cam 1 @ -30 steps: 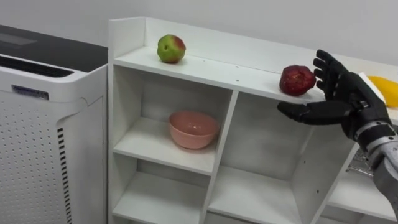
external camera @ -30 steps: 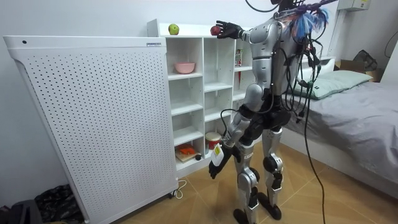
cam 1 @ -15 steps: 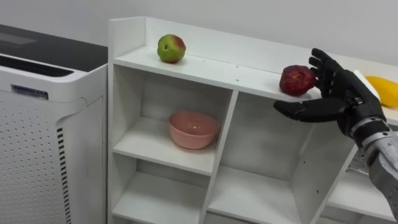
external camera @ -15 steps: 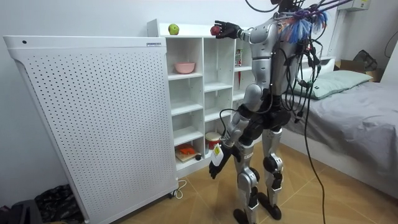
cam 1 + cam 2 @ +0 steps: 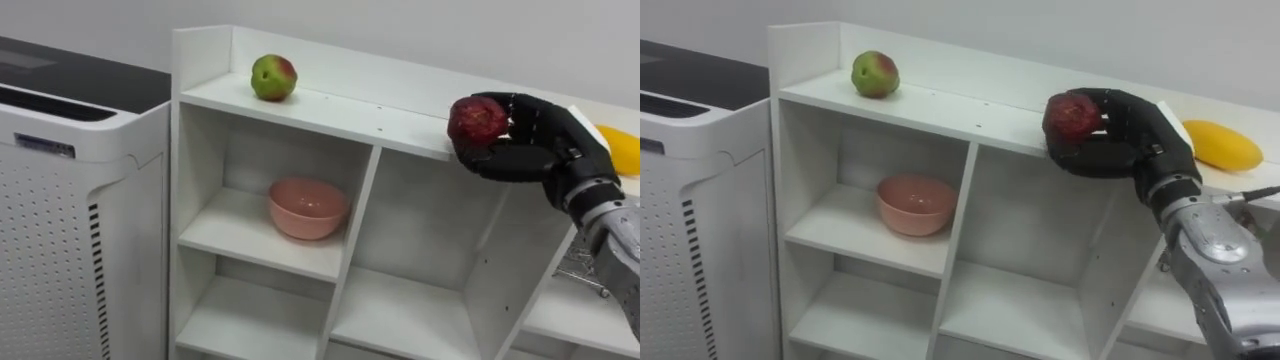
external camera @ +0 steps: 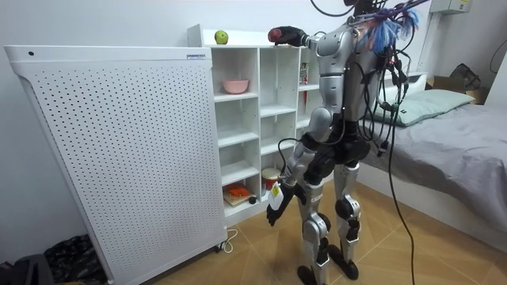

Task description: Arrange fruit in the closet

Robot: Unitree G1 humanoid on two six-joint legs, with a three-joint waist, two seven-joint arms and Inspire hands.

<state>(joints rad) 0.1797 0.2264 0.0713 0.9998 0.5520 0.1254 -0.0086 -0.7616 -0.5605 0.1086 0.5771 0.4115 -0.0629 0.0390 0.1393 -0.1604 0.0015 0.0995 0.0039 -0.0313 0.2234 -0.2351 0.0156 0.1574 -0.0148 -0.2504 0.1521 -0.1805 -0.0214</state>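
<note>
Right hand was clamped round the dark red fruit at the front edge of the closet top, as I watched. A pink bowl sat in the upper left compartment. A yellow fruit lay near the hand, and a green-red apple well to the left. Left hand hung by the thigh; it was open.

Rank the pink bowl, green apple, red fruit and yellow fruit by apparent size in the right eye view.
1. pink bowl
2. yellow fruit
3. red fruit and green apple: look alike; the right hand curls round the red one, hiding part.
</note>
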